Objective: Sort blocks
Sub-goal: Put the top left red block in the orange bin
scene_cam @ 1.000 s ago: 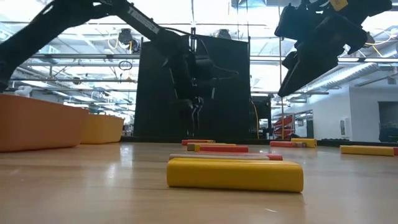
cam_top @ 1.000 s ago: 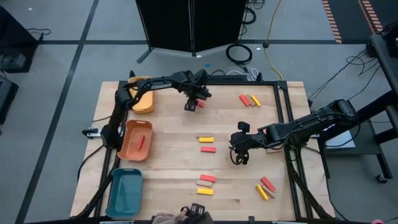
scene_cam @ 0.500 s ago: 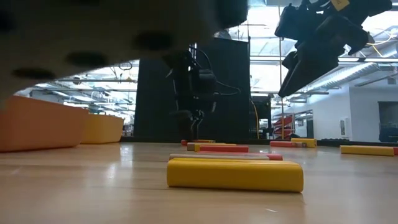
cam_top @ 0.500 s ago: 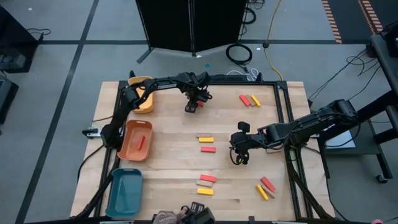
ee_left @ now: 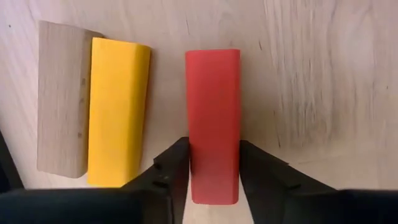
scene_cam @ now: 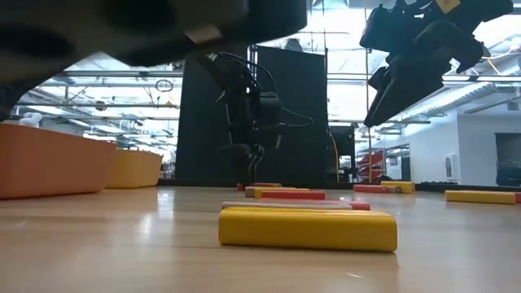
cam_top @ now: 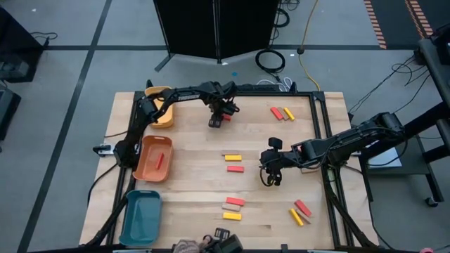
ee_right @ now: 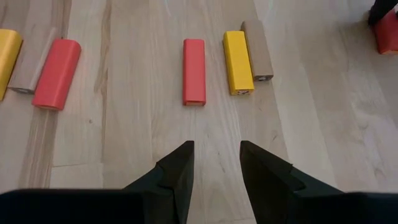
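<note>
Now, going left to right across the bench: three trays line the left edge, a yellow tray at the far end, an orange tray with one red bar already in it, and a teal tray nearest. The left gripper is down at the far middle, its jaws set close on either side of a red block; in its wrist view the fingers seem to touch the long sides, though I cannot be sure the grip is tight. Just beside it lie a yellow block and a tan block, side by side. Other blocks sit in small groups over the middle and right of the bench. The right gripper hangs above the centre with jaws part open and empty. These bars look light, stiff and smooth, likely a bit slippery; pinching across the narrow width near mid-length should keep one from swinging.
</note>
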### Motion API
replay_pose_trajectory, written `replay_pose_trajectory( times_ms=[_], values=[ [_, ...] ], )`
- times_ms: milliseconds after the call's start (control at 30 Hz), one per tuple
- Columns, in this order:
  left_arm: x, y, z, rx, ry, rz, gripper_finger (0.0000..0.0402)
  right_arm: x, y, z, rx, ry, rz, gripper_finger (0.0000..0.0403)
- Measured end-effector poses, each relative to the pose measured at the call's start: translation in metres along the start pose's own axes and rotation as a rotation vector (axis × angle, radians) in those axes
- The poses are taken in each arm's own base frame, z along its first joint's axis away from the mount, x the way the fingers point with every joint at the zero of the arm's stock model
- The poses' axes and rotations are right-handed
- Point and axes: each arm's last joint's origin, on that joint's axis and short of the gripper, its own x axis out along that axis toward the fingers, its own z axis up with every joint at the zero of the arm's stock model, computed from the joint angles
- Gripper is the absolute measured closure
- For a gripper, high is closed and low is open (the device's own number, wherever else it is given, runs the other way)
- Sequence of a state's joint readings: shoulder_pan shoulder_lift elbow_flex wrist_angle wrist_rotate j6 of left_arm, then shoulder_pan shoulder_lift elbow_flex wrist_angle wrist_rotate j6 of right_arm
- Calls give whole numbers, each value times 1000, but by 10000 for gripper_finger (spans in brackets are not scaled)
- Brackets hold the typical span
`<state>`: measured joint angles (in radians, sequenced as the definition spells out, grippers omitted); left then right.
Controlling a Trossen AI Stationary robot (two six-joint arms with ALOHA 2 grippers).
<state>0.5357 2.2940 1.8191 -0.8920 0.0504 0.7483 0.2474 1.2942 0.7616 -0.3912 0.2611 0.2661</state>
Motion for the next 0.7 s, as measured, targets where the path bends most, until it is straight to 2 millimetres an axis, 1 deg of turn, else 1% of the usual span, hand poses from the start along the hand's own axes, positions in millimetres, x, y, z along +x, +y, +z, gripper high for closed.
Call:
replay_pose_trajectory(
  times_ms=[100,167,267,467,567,700],
  values=[
    [-1,1,0,-31,0,10,303,0,0,0,1,0,0,280],
    [-6,0,-1,-60,10,16,309,0,0,0,2,1,0,280],
    [-24,-4,-1,-106,7,16,311,0,0,0,2,1,0,280],
    [-81,-19,9,-125,-100,71,313,0,1,3,-11,-26,8,280],
    [-117,-31,11,-115,-163,100,313,0,1,4,-12,-43,12,280],
    [-162,-52,9,-128,-222,116,314,0,1,6,-10,-64,17,280]
  ],
)
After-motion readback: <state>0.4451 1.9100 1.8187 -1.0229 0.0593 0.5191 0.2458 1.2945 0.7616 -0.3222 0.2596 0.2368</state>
